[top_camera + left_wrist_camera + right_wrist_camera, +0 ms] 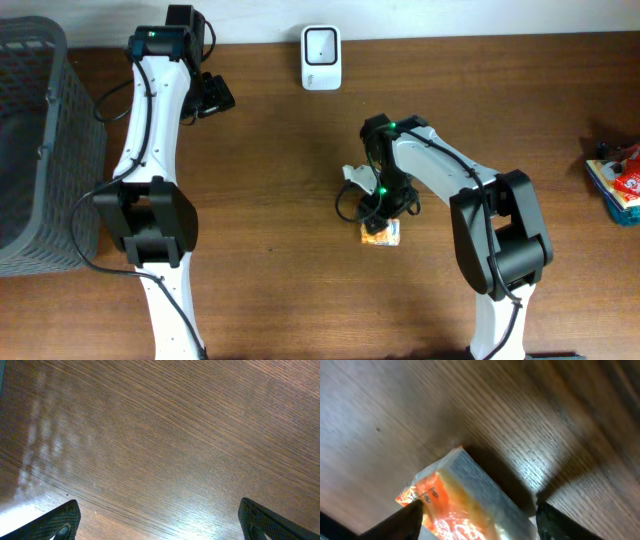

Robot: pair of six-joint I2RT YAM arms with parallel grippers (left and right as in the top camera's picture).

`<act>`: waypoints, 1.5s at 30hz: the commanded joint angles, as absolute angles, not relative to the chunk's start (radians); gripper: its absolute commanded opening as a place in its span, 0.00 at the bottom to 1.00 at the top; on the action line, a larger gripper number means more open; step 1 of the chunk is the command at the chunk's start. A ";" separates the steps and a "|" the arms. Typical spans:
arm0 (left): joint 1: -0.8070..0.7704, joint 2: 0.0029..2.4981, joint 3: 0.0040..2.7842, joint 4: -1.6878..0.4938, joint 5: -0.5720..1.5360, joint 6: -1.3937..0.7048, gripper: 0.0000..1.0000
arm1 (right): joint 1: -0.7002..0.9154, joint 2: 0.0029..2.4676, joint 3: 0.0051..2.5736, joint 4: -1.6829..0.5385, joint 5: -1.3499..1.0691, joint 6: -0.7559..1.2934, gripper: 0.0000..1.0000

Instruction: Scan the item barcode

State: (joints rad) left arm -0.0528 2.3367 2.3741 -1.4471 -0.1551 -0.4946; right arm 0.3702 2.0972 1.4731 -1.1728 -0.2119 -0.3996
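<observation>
Right pincer (378, 222) over the orange packet (384, 235) at mid-table.
A white scanner (321, 57) stands at the far edge, a grey basket (40, 150) at the left edge and more packs (618, 180) at the right edge, all well apart from the packet. The right arm bends in from the near edge, fingers on either side of the packet; whether they pinch it I cannot tell. The left pincer (215, 95), near the far left corner, is spread wide.

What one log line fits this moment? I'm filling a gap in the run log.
phase: pickup | right gripper: straddling orange packet, grip unclear | left gripper: open over table | barcode scanner: packet not yet there
</observation>
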 commanded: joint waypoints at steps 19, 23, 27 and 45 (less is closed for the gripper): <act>-0.049 2.323 2.383 -1.446 -0.165 -0.493 0.99 | 0.349 2.084 1.438 -1.274 -0.321 -0.056 0.49; -0.049 2.323 2.383 -1.446 -0.165 -0.493 0.99 | 0.352 2.084 1.391 -1.232 -0.299 -0.052 0.28; -0.049 2.323 2.383 -1.446 -0.165 -0.493 0.99 | 0.347 2.084 1.451 -1.190 -0.303 0.037 0.04; -0.049 2.323 2.383 -1.446 -0.165 -0.493 0.99 | 0.321 2.247 1.883 -0.005 0.192 -0.673 0.04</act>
State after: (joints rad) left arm -0.0528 2.3367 2.3741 -1.4471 -0.1551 -0.4946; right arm 0.3088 2.2040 1.8748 -0.0792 0.1730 -0.4839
